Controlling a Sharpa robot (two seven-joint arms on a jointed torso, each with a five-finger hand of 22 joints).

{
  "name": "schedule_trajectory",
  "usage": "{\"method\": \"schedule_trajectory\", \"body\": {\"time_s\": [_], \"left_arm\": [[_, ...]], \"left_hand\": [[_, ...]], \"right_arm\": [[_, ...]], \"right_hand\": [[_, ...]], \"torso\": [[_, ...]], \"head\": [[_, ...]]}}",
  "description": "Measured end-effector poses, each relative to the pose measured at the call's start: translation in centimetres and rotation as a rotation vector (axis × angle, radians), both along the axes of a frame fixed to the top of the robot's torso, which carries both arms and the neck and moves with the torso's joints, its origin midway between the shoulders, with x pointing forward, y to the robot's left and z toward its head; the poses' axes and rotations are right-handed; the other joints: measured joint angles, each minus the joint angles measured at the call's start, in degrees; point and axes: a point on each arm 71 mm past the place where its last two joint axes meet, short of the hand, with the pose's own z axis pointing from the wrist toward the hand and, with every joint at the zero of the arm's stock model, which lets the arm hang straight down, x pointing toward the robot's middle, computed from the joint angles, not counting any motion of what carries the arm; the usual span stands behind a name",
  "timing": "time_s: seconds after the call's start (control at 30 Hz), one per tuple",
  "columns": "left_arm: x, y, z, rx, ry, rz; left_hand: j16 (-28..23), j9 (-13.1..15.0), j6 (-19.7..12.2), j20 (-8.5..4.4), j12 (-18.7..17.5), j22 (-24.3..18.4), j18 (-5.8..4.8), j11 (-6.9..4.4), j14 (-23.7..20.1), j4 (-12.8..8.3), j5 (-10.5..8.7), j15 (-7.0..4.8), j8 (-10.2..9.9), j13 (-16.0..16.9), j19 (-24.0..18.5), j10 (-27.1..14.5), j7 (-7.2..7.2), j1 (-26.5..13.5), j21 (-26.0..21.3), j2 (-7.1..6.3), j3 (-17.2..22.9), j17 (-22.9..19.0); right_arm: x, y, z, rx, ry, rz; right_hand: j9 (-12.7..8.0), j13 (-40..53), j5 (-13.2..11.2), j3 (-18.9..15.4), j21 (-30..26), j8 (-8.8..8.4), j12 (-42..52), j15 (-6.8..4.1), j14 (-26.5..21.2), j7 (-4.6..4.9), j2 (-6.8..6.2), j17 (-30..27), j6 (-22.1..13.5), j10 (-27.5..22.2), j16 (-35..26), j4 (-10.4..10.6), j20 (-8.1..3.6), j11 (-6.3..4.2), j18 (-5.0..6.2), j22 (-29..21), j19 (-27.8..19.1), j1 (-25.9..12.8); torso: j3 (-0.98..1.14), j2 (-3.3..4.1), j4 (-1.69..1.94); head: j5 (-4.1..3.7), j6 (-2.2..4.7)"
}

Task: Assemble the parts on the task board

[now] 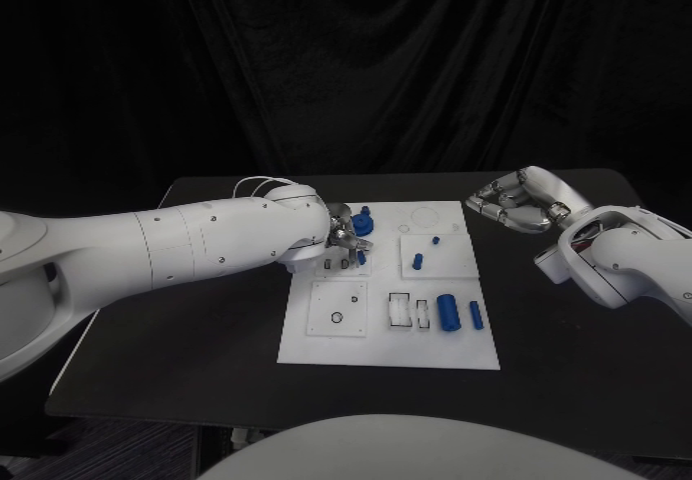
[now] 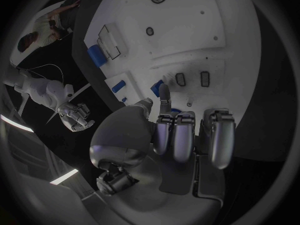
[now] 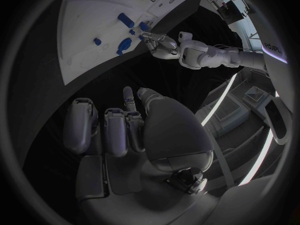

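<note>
Head view: left hand (image 1: 340,238) fingers beside blue part (image 1: 364,222).

Blue parts (image 1: 449,312) lie scattered on the flat white task board (image 1: 325,345).

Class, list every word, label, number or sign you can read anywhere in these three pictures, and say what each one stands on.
None can be read.
The task board carries only outlined slots and holes, no lettering.
The blue parts bear no marks.
A pale mark on the arm casing at the rim of the right wrist view may be lettering, but it is too blurred to read.
</note>
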Motion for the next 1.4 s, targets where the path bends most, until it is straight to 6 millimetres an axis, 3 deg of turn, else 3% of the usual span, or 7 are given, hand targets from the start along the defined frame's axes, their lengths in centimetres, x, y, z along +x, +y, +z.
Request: {"method": "schedule_trajectory", "body": {"time_s": [0.63,0.9,1.4], "left_arm": [[-0.1,-0.1,-0.46,0.0,0.009,-0.005],[-0.01,-0.12,-0.51,-0.002,0.008,-0.006],[0.1,-0.49,-0.59,-0.003,0.009,-0.013]], "left_hand": [[0.0,-0.02,0.2,0.0,0.0,0.04,0.0,0.0,0.0,-0.16,0.0,0.0,-1.03,0.0,0.0,0.0,0.21,0.0,-0.22,0.0,-0.16,0.0],[0.0,-0.02,0.2,0.0,0.0,0.03,0.0,0.0,0.0,-0.16,-0.01,0.0,-1.45,0.0,0.0,0.0,0.21,0.0,-0.22,0.0,-0.16,0.0],[0.0,-0.05,-0.11,0.0,0.0,0.03,0.0,0.0,0.0,-0.4,-0.01,0.0,-3.54,0.0,-0.42,0.0,0.51,0.0,-0.67,0.0,-0.4,0.0]], "right_arm": [[0.03,0.01,-0.05,-0.002,0.004,0.003],[0.12,-0.01,-0.09,-0.004,0.006,0.002],[0.2,0.07,-0.17,-0.007,0.012,0.005]], "right_hand": [[0.0,-0.01,0.0,0.0,0.0,0.0,0.0,0.0,0.0,0.0,0.0,0.0,0.0,0.0,0.0,0.0,0.0,0.0,0.0,-0.01,0.0,0.0],[0.0,-0.02,0.0,0.16,0.0,0.0,0.0,0.01,0.0,0.0,0.0,0.0,0.0,0.0,0.0,0.16,0.0,0.0,0.0,-0.01,0.0,0.0],[0.0,-0.02,0.0,0.16,0.0,0.0,0.0,0.01,0.01,0.0,0.0,0.0,0.0,0.0,0.0,0.16,0.0,0.0,-0.01,-0.02,0.0,0.0]], "torso": [[-0.01,-0.02,0.08],[0.0,0.01,0.0],[0.04,0.03,0.05]], "head": [[-0.35,0.0],[-0.12,0.0],[-0.31,0.0]]}}
